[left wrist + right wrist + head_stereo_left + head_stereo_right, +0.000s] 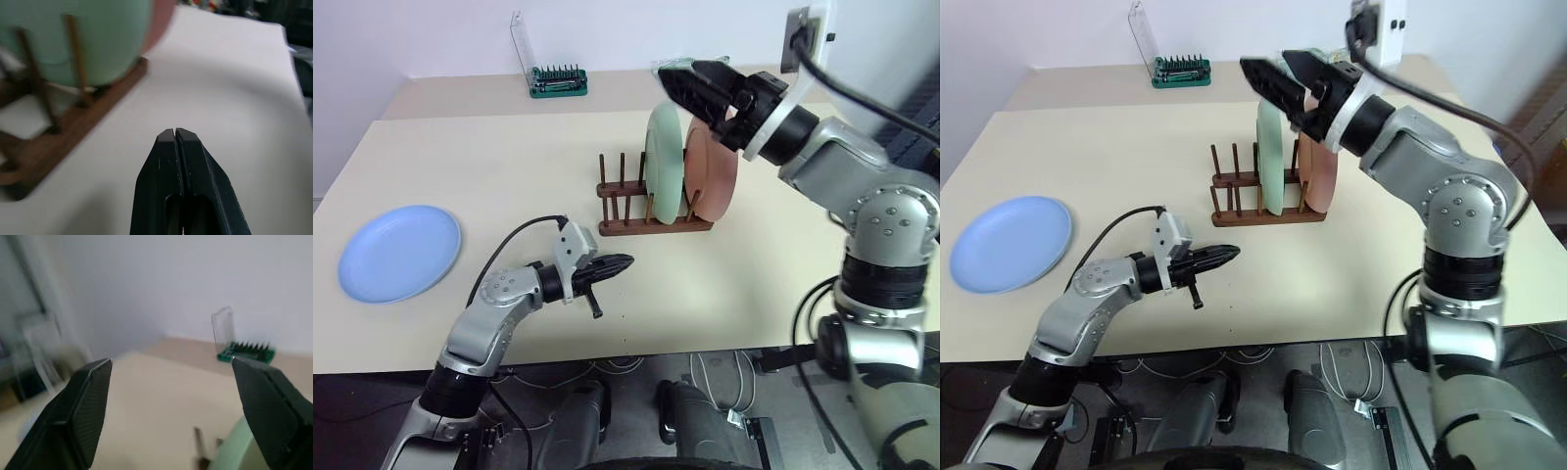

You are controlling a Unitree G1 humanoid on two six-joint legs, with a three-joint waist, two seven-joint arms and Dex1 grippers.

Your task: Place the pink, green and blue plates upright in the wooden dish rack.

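Two of three plates racked; one outstanding.

Right gripper [677, 83]: jaws spread wide, nothing between them, poised above the top rims of the racked plates and touching neither. Judged a release posture: clear of the rims so the plates are not knocked.

Left gripper [615, 264]: clenched, fingertips [175, 139] pressed together, empty. It hangs low over the counter [509, 157], just in front of the wooden dish rack [651, 220], pointing past it toward the counter's right side. No contact with the rack seen.

Green plate [664, 162]: on edge between pegs of the rack. Pink plate [713, 168]: on edge in the next slot, toward the counter's right edge, close beside the green one; whether the two rims touch cannot be told. Pegs on either side of each plate keep it upright, which is why they stand unaided. Several empty pegs remain on the side of the rack toward the counter's left edge.

Blue plate [399, 252]: lying flat near the counter's left edge, well apart from the rack and from both grippers.

Green bit case [558, 80] with its clear lid raised sits at the far edge, not involved.

Judgement: the remaining step is the blue plate. Lying flat, it offers only its rim for a grasp, and it must be tipped on edge to drop between the free pegs. Risk: nudging the green plate on insertion.
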